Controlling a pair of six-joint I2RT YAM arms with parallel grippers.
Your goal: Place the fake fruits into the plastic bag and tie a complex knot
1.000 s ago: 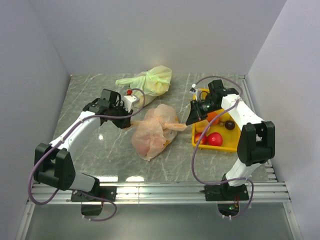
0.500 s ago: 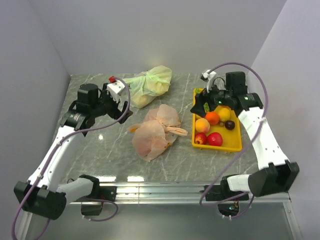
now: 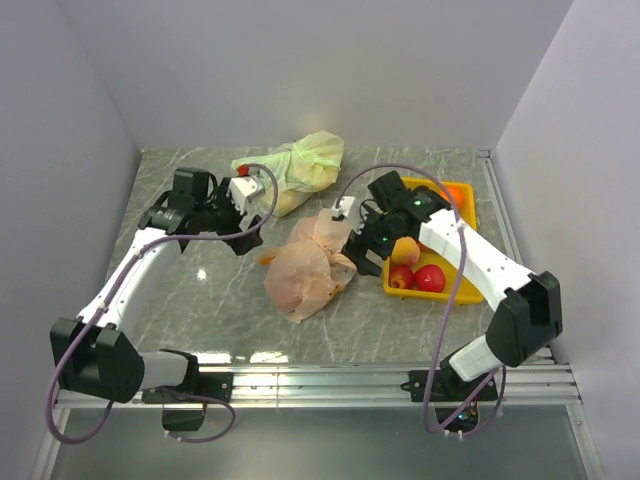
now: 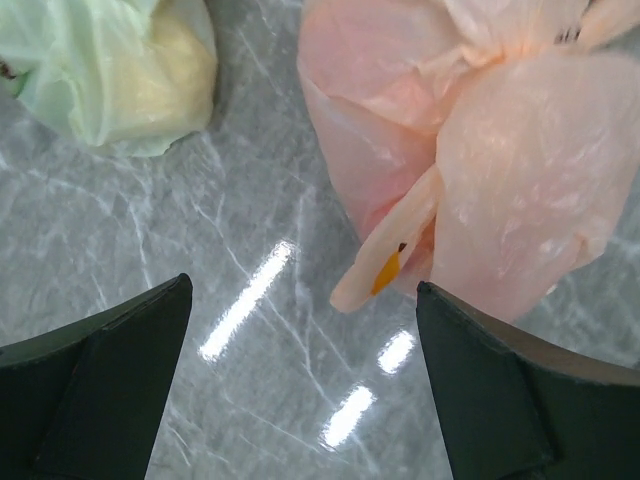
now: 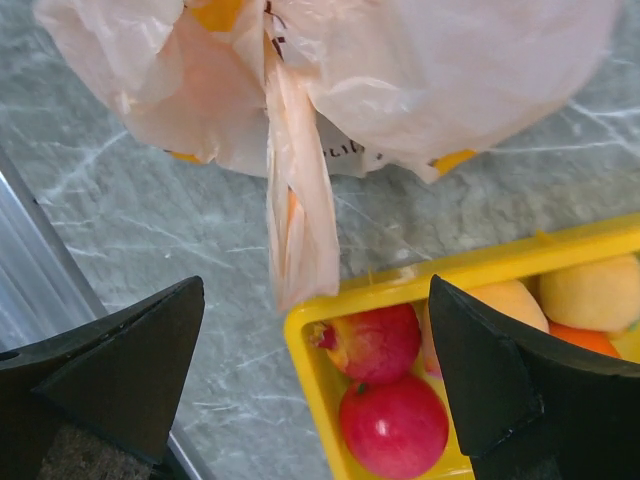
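While sizing up reach for the next grab, take right gripper first: spread to full width, nothing held, parked just beside right edge of plastic bag, between it and yellow tray. Same story at left gripper: spread full wide, empty, off bag's upper-left corner, near but apart. From right wrist view, see one handle strip running straight down the middle of the gap between the dark fingers, long axis roughly square to the closing line, free end just at tray rim; touching or not, cannot tell. Judged well lined up for a pinch on that strip after little more than a drop. From left wrist view, find another strip right of centre, closer to the right-hand finger, slanting down-left, tip short of the jaw line; would likely need a shift toward bag before closing. Split two ways, fake fruits: two red apples, a peach, an orange and a yellow one in tray, plus seemingly some inside bag, showing as orange-yellow patches through the film. Bag slumped on marble mid-table, no finished knot made out. At back, pale green knotted bag, not part of this. Nearer to tray fruit: right arm, clearly.
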